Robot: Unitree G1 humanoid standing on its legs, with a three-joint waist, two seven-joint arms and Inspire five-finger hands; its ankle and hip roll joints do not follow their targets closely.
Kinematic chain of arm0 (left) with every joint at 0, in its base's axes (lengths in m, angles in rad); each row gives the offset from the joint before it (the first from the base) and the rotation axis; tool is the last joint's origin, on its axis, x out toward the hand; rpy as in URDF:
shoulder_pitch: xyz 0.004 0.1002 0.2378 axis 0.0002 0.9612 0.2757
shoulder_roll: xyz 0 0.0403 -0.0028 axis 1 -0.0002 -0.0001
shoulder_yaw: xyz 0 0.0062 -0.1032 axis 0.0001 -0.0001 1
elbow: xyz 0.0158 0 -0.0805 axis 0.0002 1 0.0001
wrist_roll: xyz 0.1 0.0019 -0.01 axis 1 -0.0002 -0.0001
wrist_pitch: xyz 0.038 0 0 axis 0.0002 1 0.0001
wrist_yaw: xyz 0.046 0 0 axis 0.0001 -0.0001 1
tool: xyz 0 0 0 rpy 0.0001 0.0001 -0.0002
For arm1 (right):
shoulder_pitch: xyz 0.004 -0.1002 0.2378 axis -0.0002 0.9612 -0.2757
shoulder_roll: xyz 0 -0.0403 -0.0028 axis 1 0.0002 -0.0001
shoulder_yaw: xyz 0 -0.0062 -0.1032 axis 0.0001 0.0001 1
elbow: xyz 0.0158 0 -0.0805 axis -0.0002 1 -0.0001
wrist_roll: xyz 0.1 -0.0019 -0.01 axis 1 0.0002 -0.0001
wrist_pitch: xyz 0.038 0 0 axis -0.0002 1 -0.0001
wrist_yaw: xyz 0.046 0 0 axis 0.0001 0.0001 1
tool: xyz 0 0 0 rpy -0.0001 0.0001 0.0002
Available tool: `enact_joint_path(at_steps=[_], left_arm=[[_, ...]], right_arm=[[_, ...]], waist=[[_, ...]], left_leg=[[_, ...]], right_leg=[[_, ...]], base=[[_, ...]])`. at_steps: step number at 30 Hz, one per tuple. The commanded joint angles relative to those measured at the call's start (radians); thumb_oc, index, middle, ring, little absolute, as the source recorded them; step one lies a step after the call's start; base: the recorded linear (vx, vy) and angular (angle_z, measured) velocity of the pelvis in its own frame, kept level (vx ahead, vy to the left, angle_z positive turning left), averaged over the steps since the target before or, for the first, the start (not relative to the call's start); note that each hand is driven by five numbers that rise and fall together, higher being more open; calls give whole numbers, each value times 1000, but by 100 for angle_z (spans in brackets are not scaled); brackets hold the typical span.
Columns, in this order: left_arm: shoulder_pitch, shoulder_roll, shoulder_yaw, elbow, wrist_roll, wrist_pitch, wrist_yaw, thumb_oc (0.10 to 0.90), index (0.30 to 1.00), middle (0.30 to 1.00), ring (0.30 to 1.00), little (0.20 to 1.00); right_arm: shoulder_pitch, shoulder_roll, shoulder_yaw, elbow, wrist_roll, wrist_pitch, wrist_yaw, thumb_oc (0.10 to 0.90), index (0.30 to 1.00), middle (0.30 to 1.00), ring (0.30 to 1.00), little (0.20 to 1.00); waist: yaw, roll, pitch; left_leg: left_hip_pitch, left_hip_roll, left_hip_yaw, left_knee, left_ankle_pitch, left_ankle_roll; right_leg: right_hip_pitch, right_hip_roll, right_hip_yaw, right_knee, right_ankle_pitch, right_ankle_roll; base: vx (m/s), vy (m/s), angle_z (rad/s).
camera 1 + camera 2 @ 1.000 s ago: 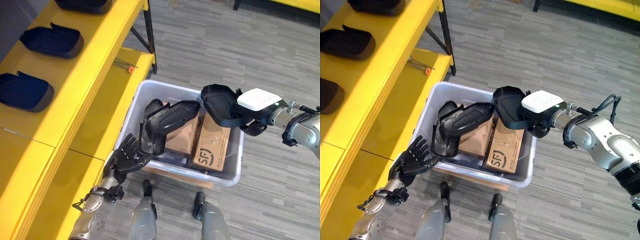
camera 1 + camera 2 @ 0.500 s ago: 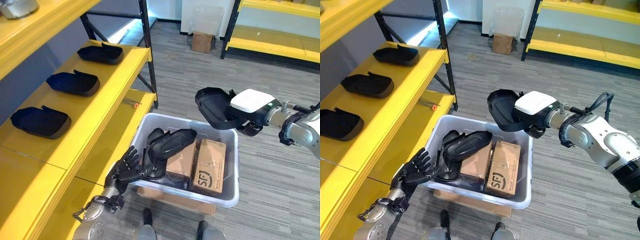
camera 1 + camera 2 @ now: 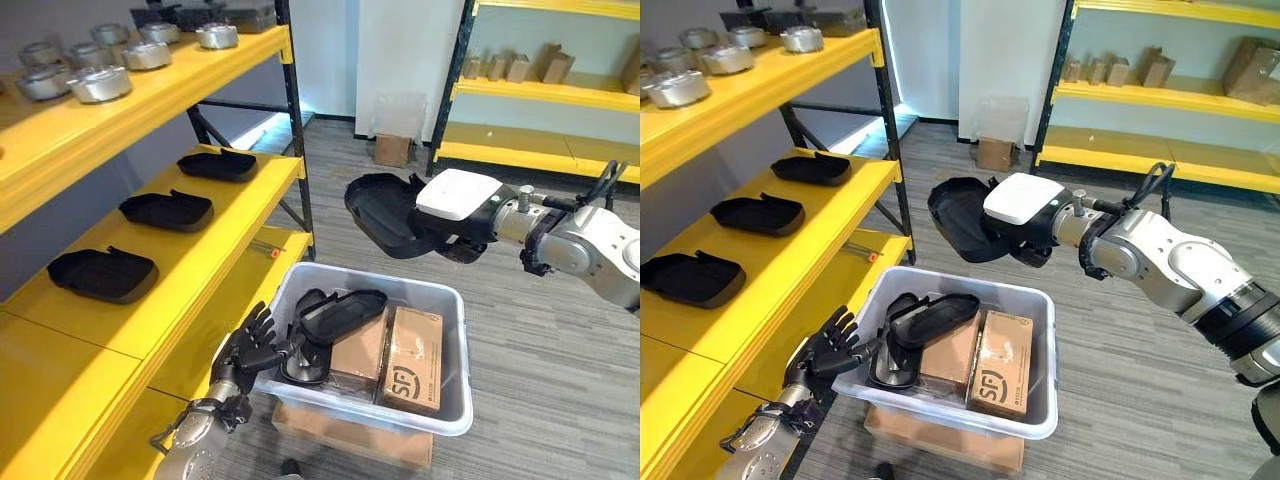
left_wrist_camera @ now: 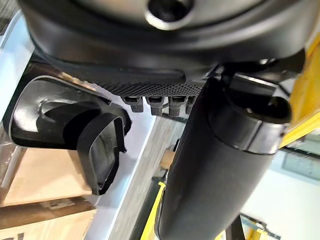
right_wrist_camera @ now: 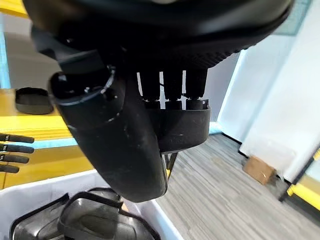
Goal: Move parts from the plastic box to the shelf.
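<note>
A pale plastic box [image 3: 455,300] stands on the floor and holds several black moulded parts [image 3: 340,305] and two cardboard cartons [image 3: 410,360]. My right hand [image 3: 470,215], with its white cover, is shut on one black part [image 3: 385,210] and holds it in the air above the box's far edge. In the right wrist view its fingers [image 5: 172,82] curl over that part [image 5: 182,130]. My left hand [image 3: 245,352] is open with its fingers spread, beside the box's left wall. The yellow shelf [image 3: 190,250] to the left carries three black parts [image 3: 165,210].
Round metal parts [image 3: 100,82] line the upper yellow shelf. A small orange-tipped tool [image 3: 272,253] lies on the lower shelf beside the box. Flat cardboard [image 3: 350,440] lies under the box. A carton [image 3: 392,150] sits on the floor by a far shelf [image 3: 540,90].
The camera has tilted up, so more of the shelves shows. My right hand has carried the black part to the left, towards the shelf. The left hand stays by the box.
</note>
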Motion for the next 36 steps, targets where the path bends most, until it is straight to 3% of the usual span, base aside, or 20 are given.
enact_joint_path(at_steps=[1, 4, 5, 6, 7, 8, 11, 14, 16, 17, 20, 23, 26, 29, 32, 36], left_arm=[[-28, 41, 23, -44, 15, -82, -3, 900, 1000, 1000, 1000, 1000], [13, 37, 54, -47, 13, -83, 6, 900, 1000, 1000, 1000, 1000], [33, 35, 66, -51, 12, -83, 7, 900, 1000, 1000, 1000, 1000], [58, 35, 88, -53, 11, -84, 8, 900, 1000, 1000, 1000, 1000], [61, 32, 92, -52, 10, -83, 11, 900, 1000, 1000, 1000, 1000], [64, 33, 98, -45, 12, -87, 13, 900, 1000, 1000, 1000, 1000], [75, 26, 117, -39, 2, -92, 16, 900, 1000, 1000, 1000, 1000], [66, 15, 106, -37, -1, -95, 16, 900, 1000, 1000, 1000, 1000], [46, 14, 90, -34, 1, -93, 17, 900, 1000, 1000, 1000, 1000], [36, 19, 80, -34, 4, -91, 18, 900, 1000, 1000, 1000, 1000], [9, 30, 59, -39, 8, -82, 6, 900, 1000, 1000, 1000, 1000], [-8, 43, 47, -44, 12, -78, -3, 900, 1000, 1000, 1000, 1000], [-13, 44, 49, -38, 8, -78, -3, 900, 1000, 1000, 1000, 1000], [-27, 64, 52, -30, 19, -82, -6, 900, 1000, 1000, 1000, 1000], [-34, 57, 45, -23, 28, -83, -6, 900, 1000, 1000, 1000, 1000], [-34, 68, 37, -35, 38, -76, -20, 900, 1000, 1000, 1000, 1000]], right_arm=[[-225, 18, -59, 55, 80, 40, -119, 400, 300, 300, 300, 300], [-276, 38, -30, 72, 89, 40, -132, 400, 300, 300, 300, 300], [-297, 43, -20, 72, 91, 39, -135, 400, 300, 300, 300, 300], [-335, 41, 4, 84, 92, 39, -144, 400, 300, 300, 300, 300], [-357, 40, 15, 88, 94, 41, -150, 400, 300, 300, 300, 300], [-372, 43, 21, 92, 96, 45, -155, 400, 300, 300, 300, 300], [-380, 57, 29, 95, 100, 41, -175, 400, 300, 300, 300, 300], [-414, 67, 60, 111, 78, 45, -187, 400, 300, 300, 300, 300], [-426, 52, 62, 92, 69, 47, -191, 400, 300, 300, 300, 300], [-427, 38, 57, 81, 64, 45, -198, 400, 300, 300, 300, 300], [-437, -6, 44, 37, 69, 45, -198, 400, 300, 300, 300, 300], [-436, -30, 11, 8, 89, 43, -211, 400, 300, 300, 300, 300], [-367, -38, -51, -8, 106, 46, -212, 400, 300, 300, 300, 300], [-301, -82, -98, -61, 117, 39, -197, 400, 300, 300, 300, 300], [-253, -100, -138, -77, 117, 40, -199, 400, 300, 300, 300, 300], [-201, -134, -187, -104, 118, 39, -188, 400, 300, 300, 300, 300]], waist=[[43, -14, -82], [67, 6, -62], [81, 16, -51], [98, 28, -32], [104, 34, -25], [121, 30, -10], [129, -5, -8], [108, -22, -30], [69, -7, -42], [41, 5, -49], [3, 31, -49], [-18, 47, -48], [-14, 51, -40], [-6, 23, -35], [1, 9, -24], [13, -16, -21]], left_leg=[[29, 170, -43, 83, 69, -83], [4, 205, -71, 103, 162, -100], [-9, 215, -83, 101, 212, -113], [-45, 222, -104, 80, 297, -139], [-71, 223, -116, 70, 344, -147], [-96, 201, -129, 80, 355, -149], [-102, 167, -135, 239, 281, -136], [-19, 198, -108, 300, 252, -129], [69, 237, -18, 228, 249, -127], [96, 253, 44, 183, 235, -145], [113, 292, 169, 119, 263, -172], [99, 308, 273, 109, 205, -173], [89, 305, 285, 126, 136, -169], [59, 311, 305, 185, 88, -163], [39, 280, 305, 204, 18, -145], [7, 259, 284, 232, -25, -132]], right_leg=[[14, 5, 0, -14, 1, 7], [-2, 47, -6, 3, -17, -23], [-7, 58, -11, 0, -18, -30], [-6, 63, -36, -19, -21, -37], [-5, 63, -53, -38, -10, -42], [2, 53, -63, -57, -7, -43], [-24, 17, -87, -129, 47, -57], [-36, 4, -131, -154, 63, -65], [-53, -10, -189, -113, 52, -63], [-58, -22, -208, -84, 29, -52], [-78, -67, -266, -9, 22, -40], [-100, -109, -308, 40, 28, -22], [-84, -136, -317, 43, 48, -6], [-51, -176, -337, 27, 79, 14], [-29, -208, -340, -9, 120, 38], [19, -231, -358, -53, 150, 57]], base=[[-103, -179, 16], [-130, -194, 3], [-221, -177, -6], [-260, -174, 18], [-266, -153, 48], [-258, -112, 62], [-240, -112, 48], [-118, -70, 60], [-60, 24, 116], [-22, 64, 134], [-65, 116, 123], [-62, 92, 93], [48, 130, 43], [82, 98, 26], [78, 156, 67], [111, 117, 13]])
